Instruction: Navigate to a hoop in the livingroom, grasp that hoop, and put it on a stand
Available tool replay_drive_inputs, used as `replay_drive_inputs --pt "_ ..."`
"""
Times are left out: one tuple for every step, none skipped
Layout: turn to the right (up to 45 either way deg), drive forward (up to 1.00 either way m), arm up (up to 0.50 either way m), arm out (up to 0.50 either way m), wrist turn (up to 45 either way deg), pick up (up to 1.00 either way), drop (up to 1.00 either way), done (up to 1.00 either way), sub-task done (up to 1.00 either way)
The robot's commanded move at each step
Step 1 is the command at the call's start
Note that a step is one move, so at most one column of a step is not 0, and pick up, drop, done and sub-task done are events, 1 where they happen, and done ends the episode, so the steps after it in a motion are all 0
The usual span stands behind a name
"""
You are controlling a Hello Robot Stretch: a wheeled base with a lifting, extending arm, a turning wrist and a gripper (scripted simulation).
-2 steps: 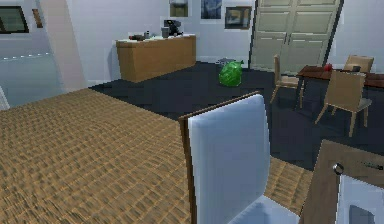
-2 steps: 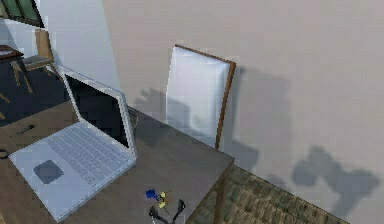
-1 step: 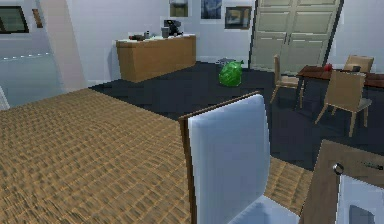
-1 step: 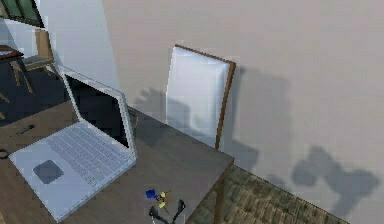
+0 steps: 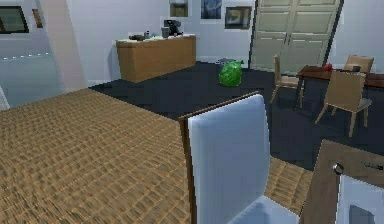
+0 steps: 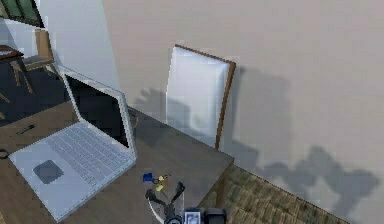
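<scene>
A round green thing (image 5: pixel 230 72) lies on the dark carpet in the middle distance of the forward view; its shape is too small to name. At the bottom edge of the arm side view my gripper (image 6: pixel 163 207) shows beside white marked squares (image 6: pixel 191 217), low over a dark wooden table (image 6: pixel 190 160). Small blue and yellow bits (image 6: pixel 152 179) lie on the tabletop just beyond it. I cannot tell whether the gripper holds anything.
An open laptop (image 6: pixel 80 140) stands on the table, and a white-backed chair (image 6: pixel 198 95) is by the wall. Close ahead is another white chair (image 5: pixel 232 160). Farther off are a wooden sideboard (image 5: pixel 155 55), a dining table (image 5: pixel 335 72) with chairs (image 5: pixel 345 95) and double doors (image 5: pixel 295 35).
</scene>
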Motion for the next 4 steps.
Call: replay_drive_inputs --pt "0.0 0.0 0.26 0.0 0.0 0.0 0.0 0.0 0.0" --pt "0.0 0.0 0.0 0.0 -45.0 0.0 0.0 0.0 0.0" --pt "0.0 0.0 0.0 0.0 -45.0 0.0 0.0 0.0 0.0" --pt "0.0 0.0 0.0 0.0 -24.0 0.0 0.0 0.0 0.0"
